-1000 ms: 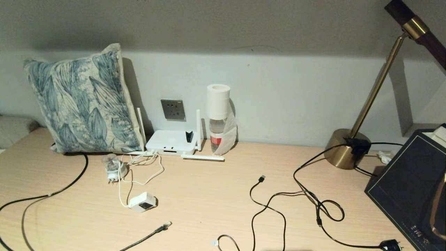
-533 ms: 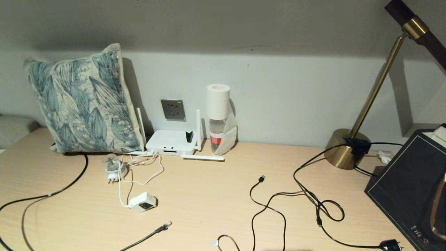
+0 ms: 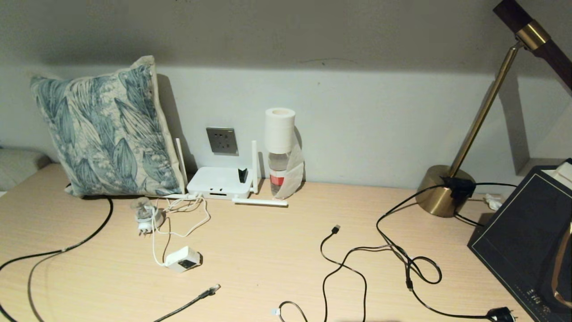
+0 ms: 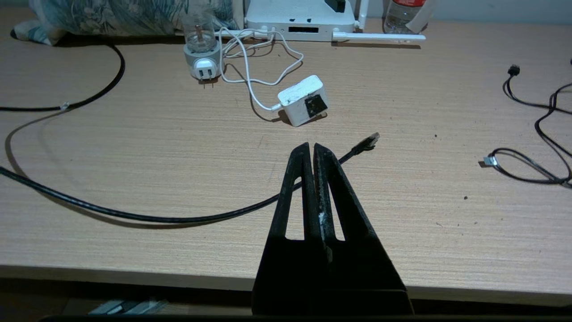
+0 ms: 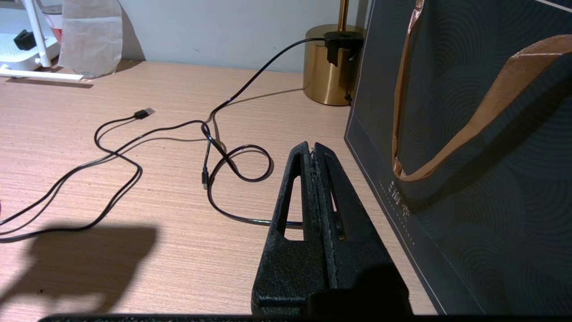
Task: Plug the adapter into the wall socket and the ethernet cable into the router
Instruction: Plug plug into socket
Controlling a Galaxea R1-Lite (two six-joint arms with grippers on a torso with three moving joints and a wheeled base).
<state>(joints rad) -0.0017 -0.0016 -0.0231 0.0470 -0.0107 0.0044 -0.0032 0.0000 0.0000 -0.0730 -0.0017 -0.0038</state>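
Observation:
The white adapter lies on the wooden desk, its thin white cord running back to the white router at the wall. Just above the router the grey wall socket sits in the wall. The black ethernet cable crosses the desk front, its clear connector near the adapter. My left gripper hovers shut and empty over the cable near the desk's front edge. My right gripper is shut and empty beside a dark paper bag. Neither arm shows in the head view.
A leaf-print cushion leans on the wall at left. A round travel plug, a bottle topped by a paper roll, a brass lamp, thin black USB cables and the dark paper bag share the desk.

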